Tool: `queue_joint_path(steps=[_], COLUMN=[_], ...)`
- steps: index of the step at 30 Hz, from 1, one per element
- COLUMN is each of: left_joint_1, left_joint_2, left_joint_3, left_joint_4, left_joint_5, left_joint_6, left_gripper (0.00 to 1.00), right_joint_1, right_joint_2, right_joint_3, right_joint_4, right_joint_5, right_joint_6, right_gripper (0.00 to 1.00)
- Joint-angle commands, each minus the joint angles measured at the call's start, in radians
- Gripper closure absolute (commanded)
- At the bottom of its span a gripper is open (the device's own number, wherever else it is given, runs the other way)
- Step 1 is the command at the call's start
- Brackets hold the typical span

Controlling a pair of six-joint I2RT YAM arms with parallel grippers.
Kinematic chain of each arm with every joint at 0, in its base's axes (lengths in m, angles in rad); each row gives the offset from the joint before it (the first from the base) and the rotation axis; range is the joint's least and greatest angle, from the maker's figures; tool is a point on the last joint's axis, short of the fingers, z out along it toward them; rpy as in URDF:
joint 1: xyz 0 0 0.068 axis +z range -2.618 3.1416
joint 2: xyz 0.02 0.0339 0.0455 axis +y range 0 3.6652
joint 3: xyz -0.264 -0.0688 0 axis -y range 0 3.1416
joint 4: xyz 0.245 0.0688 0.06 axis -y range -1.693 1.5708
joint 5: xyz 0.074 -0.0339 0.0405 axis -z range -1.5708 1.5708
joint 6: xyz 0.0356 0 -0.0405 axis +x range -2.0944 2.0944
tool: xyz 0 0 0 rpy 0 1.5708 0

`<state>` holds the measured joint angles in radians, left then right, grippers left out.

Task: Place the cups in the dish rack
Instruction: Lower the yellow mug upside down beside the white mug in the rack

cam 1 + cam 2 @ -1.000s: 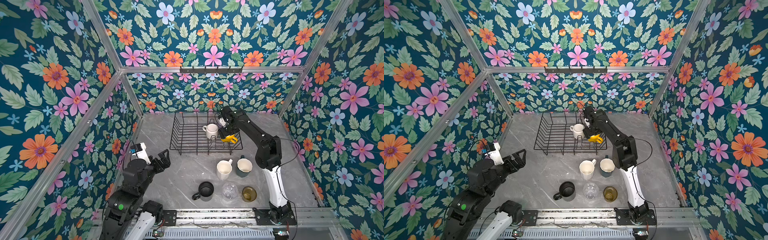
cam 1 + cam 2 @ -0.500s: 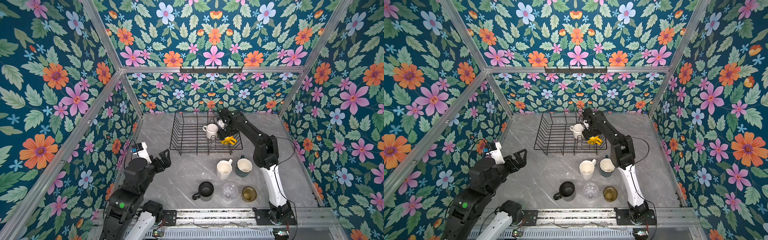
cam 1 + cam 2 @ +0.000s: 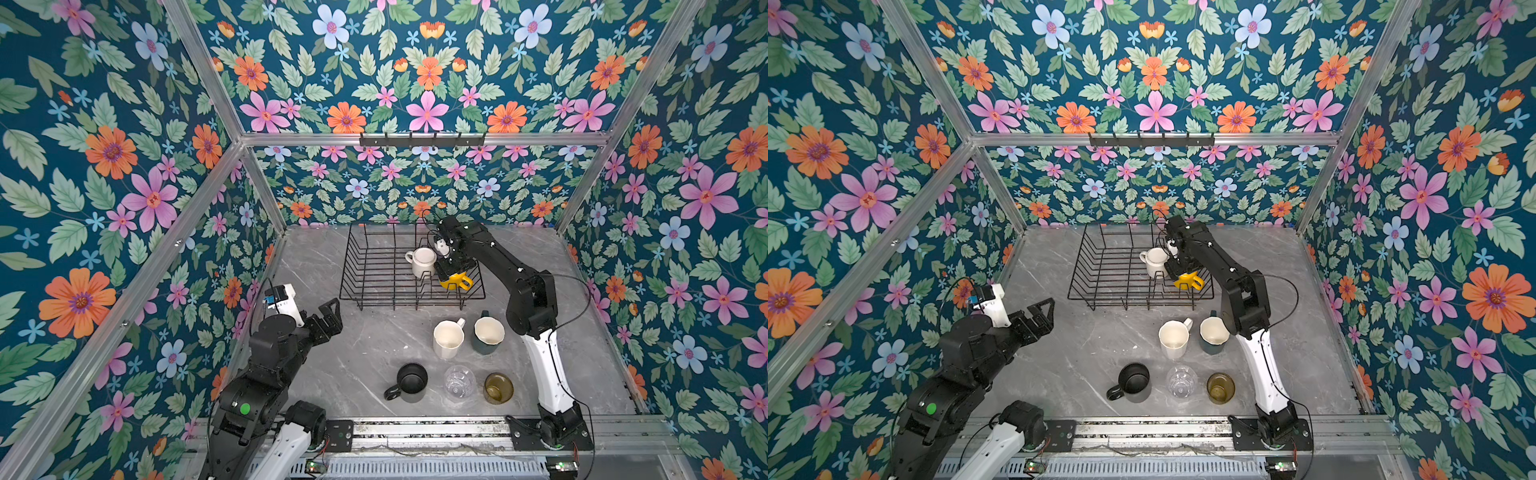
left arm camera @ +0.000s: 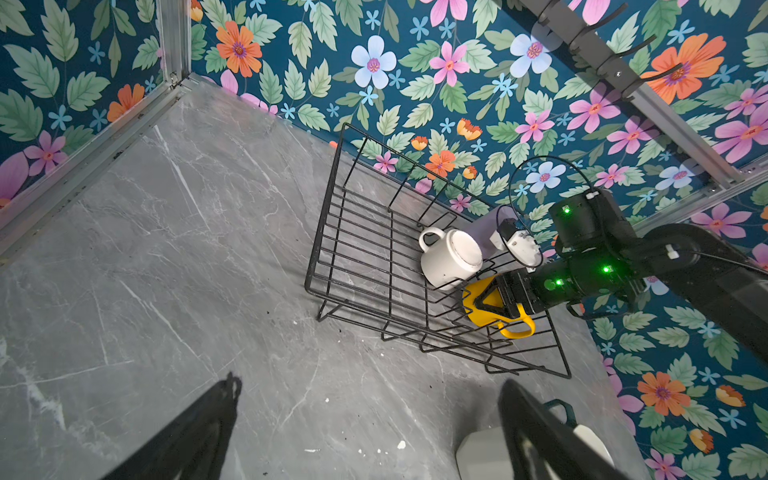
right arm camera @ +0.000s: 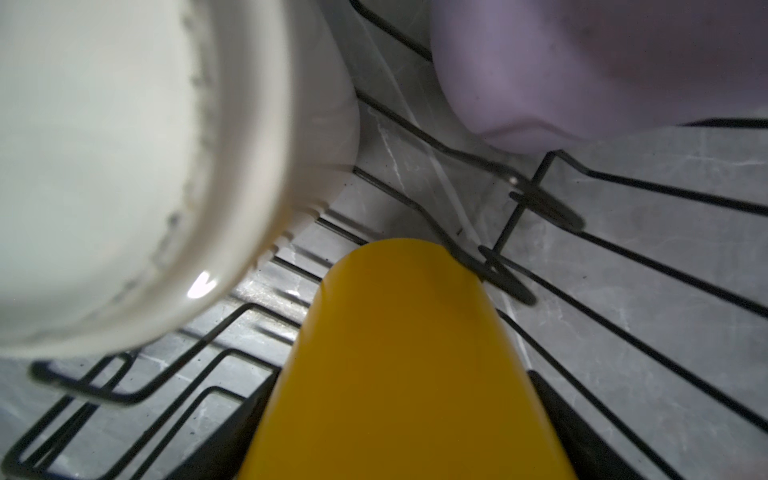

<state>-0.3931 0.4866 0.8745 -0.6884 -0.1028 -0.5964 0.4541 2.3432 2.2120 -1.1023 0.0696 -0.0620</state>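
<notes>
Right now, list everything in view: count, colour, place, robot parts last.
dish rack: one, black wire, far middle of table
white mug: one, white, upside down in rack
yellow mug: one, yellow, in rack, gripped
lilac tumbler: one, lilac, in rack
cream mug: one, cream, table, before rack
dark green mug: one, green, beside cream mug
black mug: one, black, table's near edge
clear glass: one, clear, beside black mug
amber glass: one, amber, beside clear glass
table: one, grey marble
left claw: one, black, open, empty
right claw: one, black, gripping yellow mug

Mugs (image 3: 422, 262) in rack (image 3: 365, 270) — glasses (image 3: 459, 382) before it
</notes>
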Motion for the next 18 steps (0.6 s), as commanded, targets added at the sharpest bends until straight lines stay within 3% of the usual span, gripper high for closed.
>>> queue_joint_path(steps=[1,18], left_joint_1=[0.001,0.000], left_joint_2=[0.003,-0.006], left_joint_3=[-0.002,-0.009], left_joint_4=[0.018,0.017], left_joint_5=[0.000,-0.006], left_joint_6=[0.014,0.008], left_gripper=[0.00,0.00], right_joint_1=[0.001,0.001], right_joint_2=[0.001,-0.018], right_joint_3=[0.002,-0.014], right_joint_4=[0.009,0.002], right_joint_5=[-0.009,-0.015], right_joint_6=[0.005,0.002], right_gripper=[0.23,0.12])
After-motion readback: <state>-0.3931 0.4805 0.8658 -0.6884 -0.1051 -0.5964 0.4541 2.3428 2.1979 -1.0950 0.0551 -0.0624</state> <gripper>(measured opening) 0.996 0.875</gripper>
